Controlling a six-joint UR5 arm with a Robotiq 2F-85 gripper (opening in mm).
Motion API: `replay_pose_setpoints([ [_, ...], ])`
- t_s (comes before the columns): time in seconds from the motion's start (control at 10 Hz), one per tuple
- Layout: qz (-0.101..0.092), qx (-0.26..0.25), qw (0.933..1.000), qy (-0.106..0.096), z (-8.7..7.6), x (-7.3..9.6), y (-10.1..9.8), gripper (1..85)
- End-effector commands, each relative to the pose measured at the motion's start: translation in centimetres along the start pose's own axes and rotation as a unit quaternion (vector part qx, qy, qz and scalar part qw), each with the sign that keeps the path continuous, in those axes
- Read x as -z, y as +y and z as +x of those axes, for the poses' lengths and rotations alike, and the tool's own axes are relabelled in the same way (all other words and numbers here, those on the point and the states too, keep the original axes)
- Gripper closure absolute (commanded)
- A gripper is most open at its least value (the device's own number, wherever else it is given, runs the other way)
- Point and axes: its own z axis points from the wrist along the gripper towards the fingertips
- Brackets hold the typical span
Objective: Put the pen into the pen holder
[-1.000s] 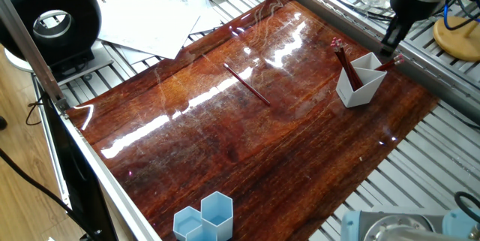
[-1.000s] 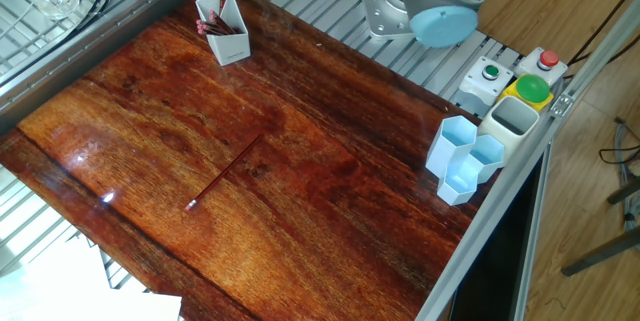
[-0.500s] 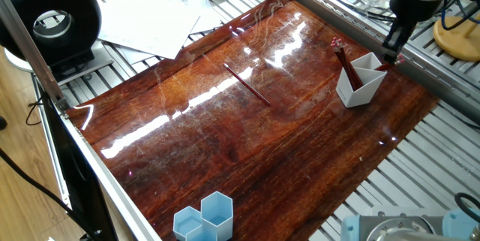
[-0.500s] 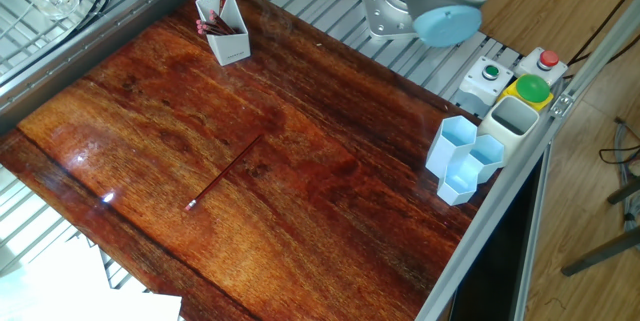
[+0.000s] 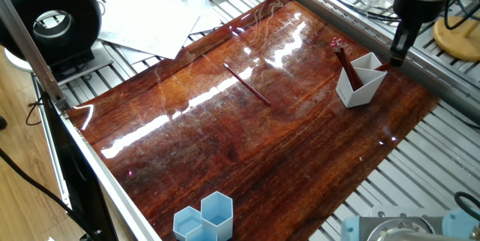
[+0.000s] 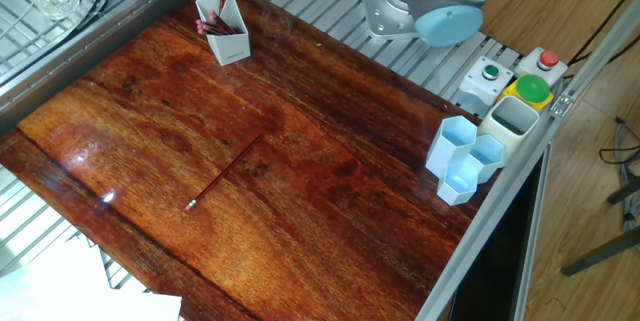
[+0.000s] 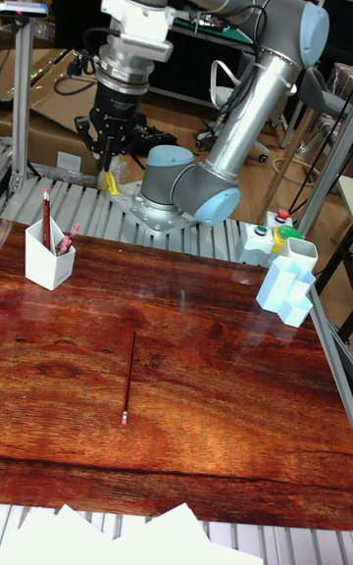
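Red pen [image 7: 128,378], flat on wood

The gripper [image 5: 400,48] is cropped by one fixed view's top edge, its jaw gap too small to read. Below it, pens' lower ends vanish inside the pen holder [image 5: 360,83].

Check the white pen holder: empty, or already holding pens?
Holding pens. The pen holder stands upright with red pens poking above its rim; another pen lies loose on the table.
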Motion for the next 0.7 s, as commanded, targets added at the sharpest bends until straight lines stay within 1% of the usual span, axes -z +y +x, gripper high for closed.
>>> replay_pose_setpoints([
  [0.0,-0.016,-0.038,0.9988,0.025,-4.5,-0.2,4.0,52.3],
  [0.1,-0.015,-0.054,0.9978,0.033,-7.2,-0.1,5.5,55.3],
  [0.2,-0.011,-0.070,0.9967,0.041,-9.5,0.0,6.7,55.7],
  [0.3,0.000,-0.082,0.9955,0.047,-11.5,0.2,7.6,55.7],
  [0.4,-0.002,-0.098,0.9934,0.059,-13.3,0.6,9.4,56.7],
  [0.5,-0.007,-0.101,0.9926,0.068,-14.2,0.8,10.0,58.3],
  [0.6,-0.026,-0.095,0.9929,0.066,-14.8,0.5,10.0,58.7],
])
